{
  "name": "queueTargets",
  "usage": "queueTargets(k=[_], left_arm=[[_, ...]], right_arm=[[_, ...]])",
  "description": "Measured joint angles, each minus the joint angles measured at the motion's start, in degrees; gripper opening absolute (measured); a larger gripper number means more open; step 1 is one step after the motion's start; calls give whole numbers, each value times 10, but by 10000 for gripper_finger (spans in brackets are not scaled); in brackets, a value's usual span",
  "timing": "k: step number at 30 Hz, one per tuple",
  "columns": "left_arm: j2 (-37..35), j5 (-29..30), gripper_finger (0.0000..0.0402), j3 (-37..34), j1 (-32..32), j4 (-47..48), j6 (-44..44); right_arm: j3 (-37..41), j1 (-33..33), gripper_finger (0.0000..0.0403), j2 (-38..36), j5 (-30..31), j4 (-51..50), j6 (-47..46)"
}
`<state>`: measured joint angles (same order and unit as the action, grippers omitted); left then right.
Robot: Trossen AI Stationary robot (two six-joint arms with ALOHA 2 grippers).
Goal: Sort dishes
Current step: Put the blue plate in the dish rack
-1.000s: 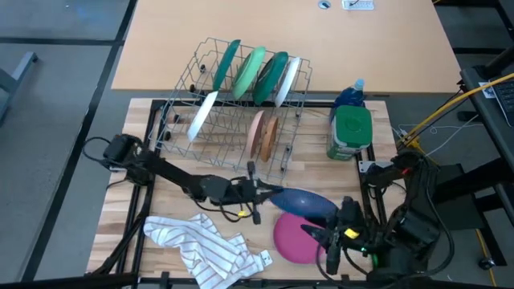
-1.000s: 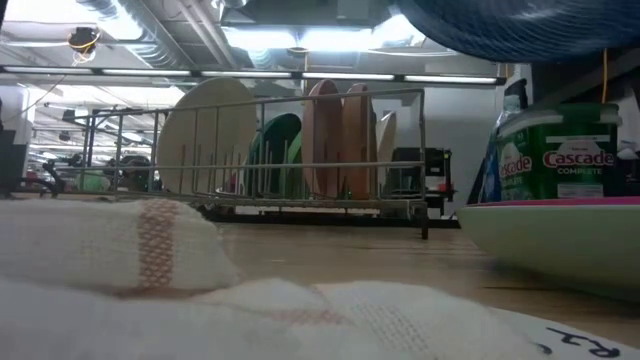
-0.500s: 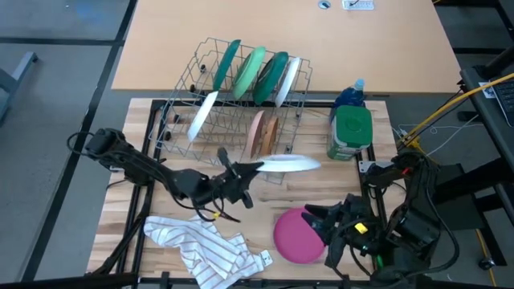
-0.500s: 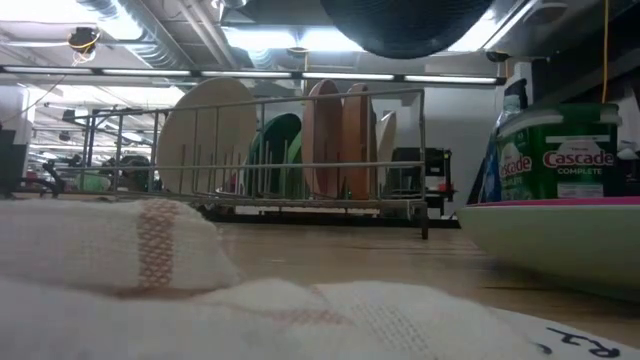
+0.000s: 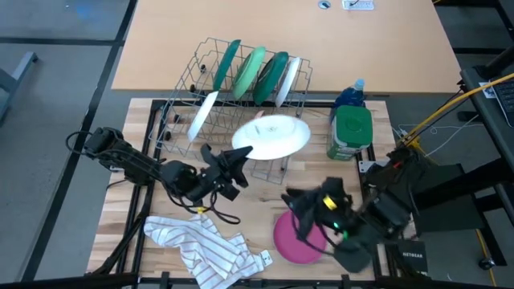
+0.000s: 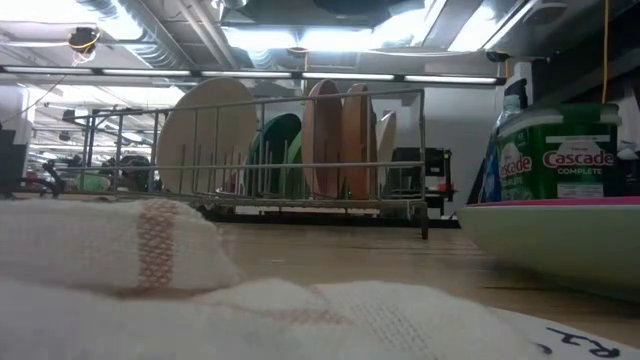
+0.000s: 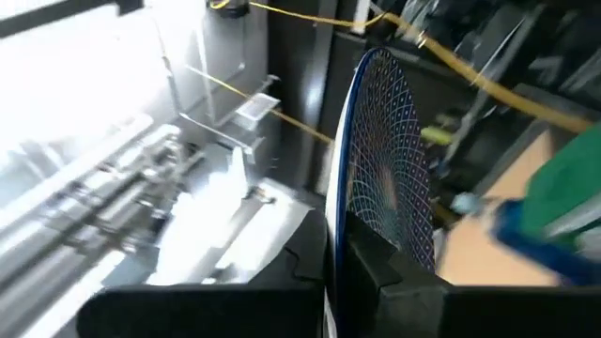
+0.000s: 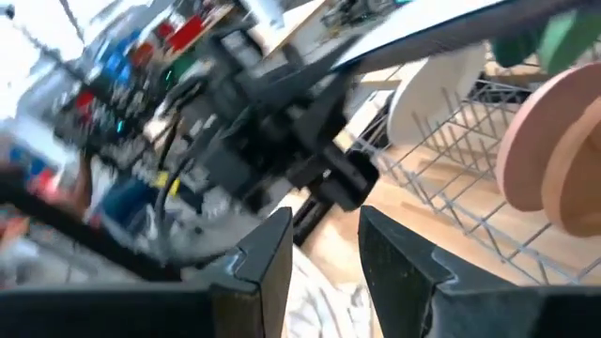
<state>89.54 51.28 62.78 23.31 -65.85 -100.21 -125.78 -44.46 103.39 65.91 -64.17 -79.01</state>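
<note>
**Round plate held above the wire rack**

Left hand clenched on the rim of a round plastic plate, white on the face turned up in the high view, blue with a fine net pattern in the left wrist view. Plate raised over the near end of the grey wire dish rack, tilted, hiding the tan-brown and pink plates that stand upright in the rack's near rows. Far end of the rack filled with upright dark green plate, light green plate, a second dark green plate and a white plate; one more white plate leaning in the rack's left side.

Right hand over the near right part of the worktop, high above the far rim of the pink round plastic bowl; fingers spread and holding nothing, not touching the bowl.

White striped cloth crumpled at the near edge of the worktop, left of the pink bowl. Green-lidded detergent tub and blue bottle at the right edge, beside the rack.
</note>
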Motion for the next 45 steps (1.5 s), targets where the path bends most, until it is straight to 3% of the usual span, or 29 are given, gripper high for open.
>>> queueTargets(k=[7, 12, 17, 34, 45], left_arm=[[0, -2, 0, 0, -3, -87, -176], [0, -10, 0, 0, -11, -134, -246], [0, -18, 0, 0, -21, -133, -260], [1, -30, 0, 0, -24, -131, -248], [1, -21, 0, 0, -24, -125, -247]], right_arm=[[0, 56, 127, -9, 7, 10, -67], [0, 78, 127, -17, 54, 68, -67], [0, 99, 127, -21, 66, 122, -61], [0, 192, 127, -21, 63, 122, -60], [-1, 262, 127, -22, -32, 125, -60]])
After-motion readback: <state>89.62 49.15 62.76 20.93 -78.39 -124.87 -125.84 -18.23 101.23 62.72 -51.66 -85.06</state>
